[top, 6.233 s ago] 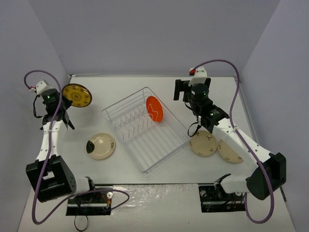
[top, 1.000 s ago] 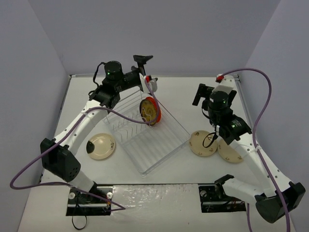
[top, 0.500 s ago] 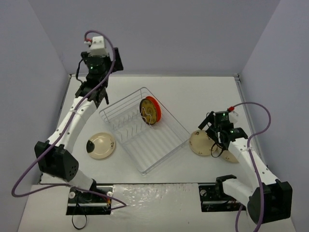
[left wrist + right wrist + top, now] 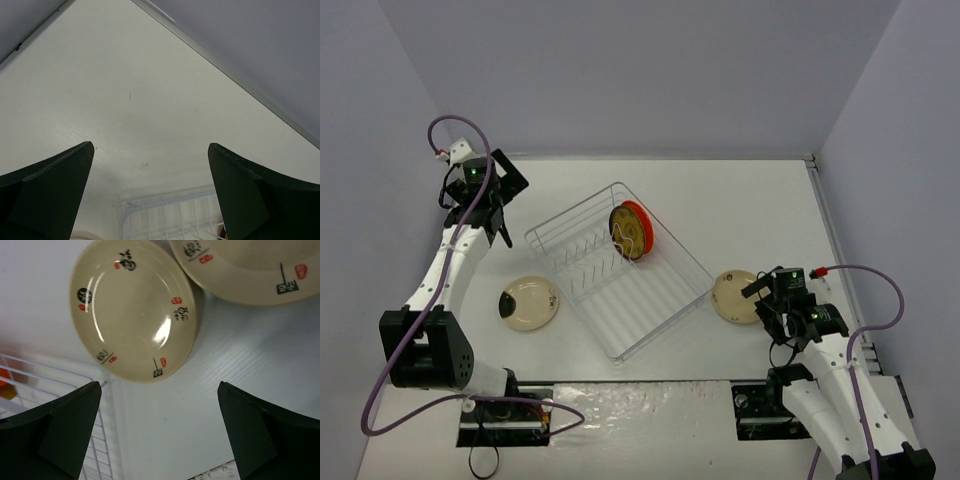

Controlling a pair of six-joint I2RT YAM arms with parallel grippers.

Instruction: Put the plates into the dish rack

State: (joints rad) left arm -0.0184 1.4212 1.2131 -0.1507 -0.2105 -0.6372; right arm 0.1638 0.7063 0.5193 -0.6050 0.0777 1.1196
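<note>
Right under my right gripper [image 4: 160, 432], jaws wide apart and holding nothing, two glossy round cream plates [image 4: 132, 310] sit edge to edge; overhead shows just one. My left gripper [image 4: 150, 195] gapes empty too, over matte white table [image 4: 150, 100], wire dish rack [image 4: 167, 220] peeking in beneath, plain lilac walls [image 4: 640, 70] around.

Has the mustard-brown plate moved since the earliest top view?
Yes. The mustard-brown plate went rightward from well left of the dish rack into it, now standing on edge beside the orange-red plate.
</note>
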